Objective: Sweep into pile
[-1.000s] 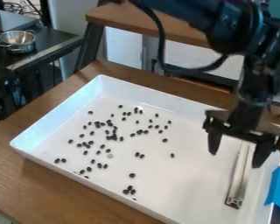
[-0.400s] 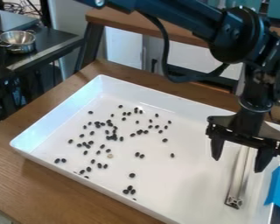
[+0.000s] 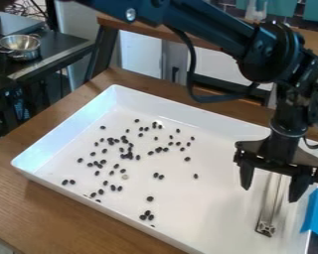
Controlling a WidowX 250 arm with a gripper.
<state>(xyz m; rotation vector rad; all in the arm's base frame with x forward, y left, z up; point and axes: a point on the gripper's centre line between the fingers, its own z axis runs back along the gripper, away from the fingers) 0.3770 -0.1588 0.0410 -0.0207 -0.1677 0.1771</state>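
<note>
Near the right edge of the tray point(image 3: 182, 113), fingers point(image 3: 247, 176) wide open, empty over metal bar point(image 3: 271, 206); off-centre grab might twist it, scattering beans point(image 3: 149, 199).

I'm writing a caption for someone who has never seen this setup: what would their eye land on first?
Probably the dark beans scattered over the left and middle of the big white tray. Next, the black gripper, fingers spread, hanging over the tray's right side above a metal bar. A bright blue object also stands out at the right edge of the view.
</note>
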